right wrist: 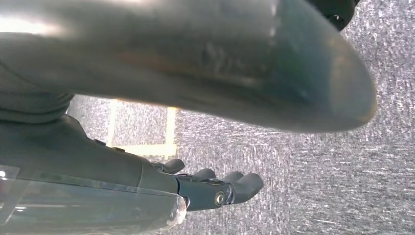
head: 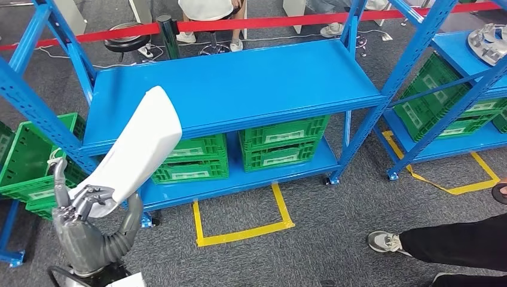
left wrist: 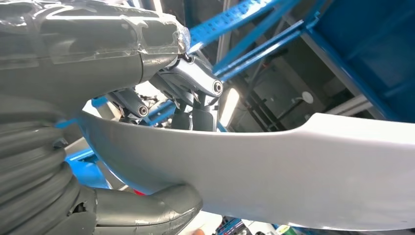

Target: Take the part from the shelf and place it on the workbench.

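Observation:
A long white curved part [head: 140, 149] rises at the lower left of the head view, in front of the blue shelf [head: 239, 84]. My left hand [head: 84, 203] grips its lower end. Seen from the left wrist, the same part [left wrist: 293, 171] runs across the picture, with my left hand's thumb [left wrist: 147, 213] on one side of it and the fingers [left wrist: 191, 83] on the other. The shelf's upper board is bare. My right hand [right wrist: 210, 188] hangs over the grey carpet with its fingers loosely stretched out and nothing in them.
Green crates [head: 281, 143] stand on the shelf's lower board, and another green crate [head: 30, 155] sits at the far left. A second blue shelf [head: 460, 54] on the right carries a silver part [head: 490, 42]. A person's shoe [head: 385, 241] and leg are at the lower right. Yellow tape [head: 239, 232] marks the floor.

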Controlling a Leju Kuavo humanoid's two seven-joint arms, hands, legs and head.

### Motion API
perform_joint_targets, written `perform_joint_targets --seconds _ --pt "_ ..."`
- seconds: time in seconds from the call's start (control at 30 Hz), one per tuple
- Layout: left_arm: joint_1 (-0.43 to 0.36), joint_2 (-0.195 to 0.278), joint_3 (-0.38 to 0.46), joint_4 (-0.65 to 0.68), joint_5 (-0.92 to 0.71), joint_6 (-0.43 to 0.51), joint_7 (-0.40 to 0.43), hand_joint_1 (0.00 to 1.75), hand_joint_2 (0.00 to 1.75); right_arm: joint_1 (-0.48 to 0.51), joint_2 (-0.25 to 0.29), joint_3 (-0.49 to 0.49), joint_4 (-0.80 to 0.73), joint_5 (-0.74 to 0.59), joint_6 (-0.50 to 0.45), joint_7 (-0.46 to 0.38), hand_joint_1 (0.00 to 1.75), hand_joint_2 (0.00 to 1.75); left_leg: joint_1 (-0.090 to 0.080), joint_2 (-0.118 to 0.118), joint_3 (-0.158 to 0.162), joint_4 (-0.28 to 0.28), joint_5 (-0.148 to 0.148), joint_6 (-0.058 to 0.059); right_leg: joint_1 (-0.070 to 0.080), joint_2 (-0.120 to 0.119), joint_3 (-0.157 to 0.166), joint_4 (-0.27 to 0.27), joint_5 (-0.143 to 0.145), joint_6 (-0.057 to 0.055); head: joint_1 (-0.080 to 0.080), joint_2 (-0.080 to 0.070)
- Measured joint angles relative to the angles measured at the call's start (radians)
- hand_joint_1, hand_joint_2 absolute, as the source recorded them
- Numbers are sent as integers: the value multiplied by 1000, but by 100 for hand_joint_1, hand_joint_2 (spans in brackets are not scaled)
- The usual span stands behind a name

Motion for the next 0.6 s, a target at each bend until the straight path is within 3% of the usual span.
perform_joint_targets --seconds 0.1,0.17,0.23,0.27,0.3,0.33,0.4,0.47,0.6 --pt "1 -2 0 0 0 0 0 175 175 1 -1 0 0 0 0 0 0 0 2 -1 -6 -8 13 18 -3 1 -10 10 -6 18 3 0" --pt "0 -4 -1 0 0 0 -1 175 175 1 -2 0 0 1 1 0 0 0 6 1 -14 -12 23 29 -6 2 -36 78 -60 29 12 0" --pt "1 -6 -1 0 -1 0 -1 175 175 2 -1 0 0 1 1 0 0 0 5 1 -24 -12 30 34 -10 1 -82 205 -134 39 21 0" --pt "1 -6 0 1 -1 0 -1 175 175 2 0 0 0 1 1 0 0 0 4 1 -29 -12 34 34 -11 1 -97 255 -155 41 23 0" --pt "1 -6 0 1 -1 0 -1 175 175 2 0 0 0 1 1 1 0 0 4 1 -33 -11 37 34 -11 1 -98 273 -156 42 25 0" --pt "2 -6 -1 2 -1 0 -1 175 175 2 0 0 0 1 1 2 0 0 3 0 -36 -11 40 32 -11 1 -82 252 -139 40 28 0" --pt "2 -6 -1 2 0 0 -1 175 175 1 -1 0 0 1 1 5 0 0 2 0 -38 -11 45 29 -9 2 -10 123 -74 30 34 0" --pt "1 -7 -1 2 2 0 -1 175 175 0 -4 0 1 1 1 6 0 0 -1 0 -43 -9 49 21 -5 2 47 9 -36 16 38 0" --pt "2 -7 -1 2 6 0 -1 175 175 0 -4 0 0 1 0 6 0 0 -3 2 -56 -2 53 -2 -5 -1 53 -32 -24 -1 34 0"
